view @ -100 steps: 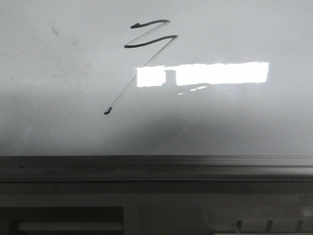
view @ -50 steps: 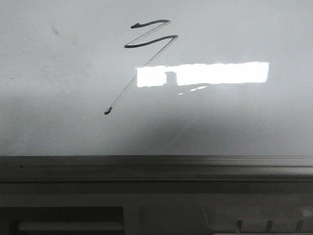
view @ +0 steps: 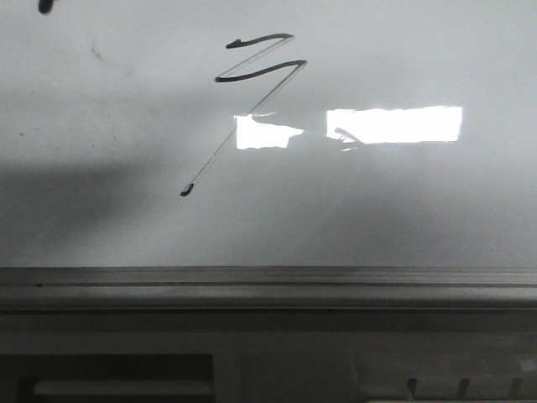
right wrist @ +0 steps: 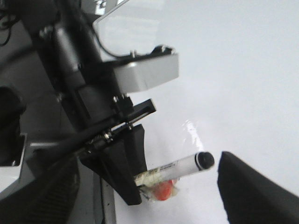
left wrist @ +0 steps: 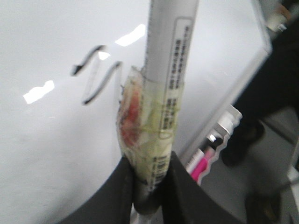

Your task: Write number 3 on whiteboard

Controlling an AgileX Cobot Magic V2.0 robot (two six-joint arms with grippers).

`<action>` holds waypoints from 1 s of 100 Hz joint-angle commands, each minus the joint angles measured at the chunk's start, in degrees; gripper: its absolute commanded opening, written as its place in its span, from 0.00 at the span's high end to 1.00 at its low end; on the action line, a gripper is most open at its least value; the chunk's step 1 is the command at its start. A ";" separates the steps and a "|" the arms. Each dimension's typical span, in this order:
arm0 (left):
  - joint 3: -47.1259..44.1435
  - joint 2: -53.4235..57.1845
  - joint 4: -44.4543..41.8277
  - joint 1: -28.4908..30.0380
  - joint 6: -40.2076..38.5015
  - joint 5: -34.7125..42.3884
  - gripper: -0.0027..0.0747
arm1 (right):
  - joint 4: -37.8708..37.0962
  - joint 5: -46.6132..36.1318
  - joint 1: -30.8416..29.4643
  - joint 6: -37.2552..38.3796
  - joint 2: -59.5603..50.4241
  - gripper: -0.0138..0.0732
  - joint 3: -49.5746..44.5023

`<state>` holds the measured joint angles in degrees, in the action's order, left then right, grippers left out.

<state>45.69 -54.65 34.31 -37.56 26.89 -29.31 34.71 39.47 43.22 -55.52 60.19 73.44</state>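
The whiteboard (view: 403,210) fills the front view, with its grey ledge (view: 268,290) along the lower edge. The number 3 (view: 252,76) is a black zigzag at upper middle, with a thin diagonal running down to a dot. It also shows in the left wrist view (left wrist: 99,85). My left gripper (left wrist: 148,161) is shut on a white marker pen (left wrist: 170,70) wrapped in tape, held close to the board. The right wrist view shows that gripper (right wrist: 128,172) and the pen (right wrist: 187,165) with its black end. My right gripper (right wrist: 147,161) is open, jaws wide apart.
A small dark tip (view: 44,5) shows at the top left edge of the front view. A faint smudge (view: 96,52) marks the board's upper left. A pink marker (left wrist: 202,164) lies in the ledge tray. A bright light reflection (view: 394,124) sits right of the 3.
A dark tip has come into the front view's top left corner. A shadow has spread over the board's left side, and a dark shape now cuts the bright reflection.
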 commanded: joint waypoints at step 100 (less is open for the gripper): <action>-4.13 -16.05 1.63 1.61 -4.96 31.16 0.56 | 1.76 6.59 -12.46 7.76 -5.86 0.91 1.70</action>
<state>40.49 -69.64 36.34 -36.68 22.09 -5.62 34.94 49.10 31.16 -48.17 55.01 73.44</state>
